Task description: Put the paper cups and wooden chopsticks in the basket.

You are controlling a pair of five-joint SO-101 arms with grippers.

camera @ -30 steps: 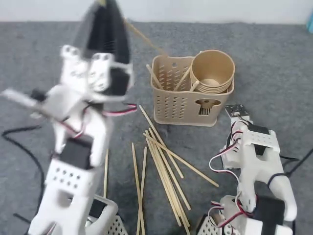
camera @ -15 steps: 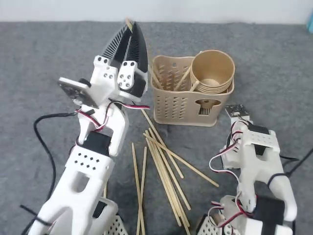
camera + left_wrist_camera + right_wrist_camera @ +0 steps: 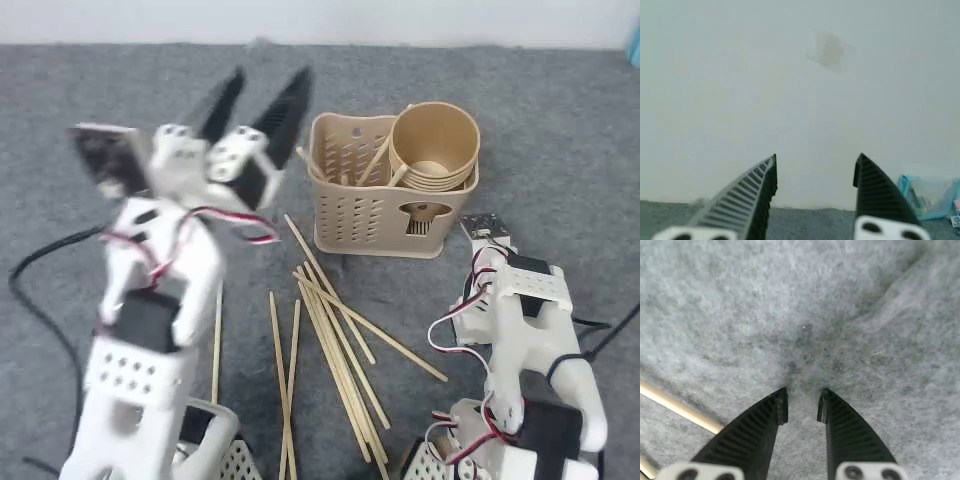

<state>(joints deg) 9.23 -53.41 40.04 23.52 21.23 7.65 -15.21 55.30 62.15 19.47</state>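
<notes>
Grey felt mat (image 3: pixel 560 110) under a plain white wall (image 3: pixel 740 75). A beige perforated plastic basket (image 3: pixel 365 215) stands upright near the mat's middle. A stack of tan paper cups (image 3: pixel 435 140) sits in its compartment on the R arm's side, w/ a few thin wooden chopsticks (image 3: pixel 380 152) leaning in the other compartment. More loose chopsticks (image 3: pixel 335 350) lie fanned on the felt in front of the basket, btwn the two arms. The L gripper (image 3: pixel 270 75), black-fingered, is raised beside the basket. Its fingers are spread wide w/ nothing in them, aimed at the wall. The R arm (image 3: pixel 520 300) is folded low. The R gripper (image 3: pixel 802 390) hangs just above bare felt, fingers a narrow gap apart and holding nothing, w/ two chopsticks near.
</notes>
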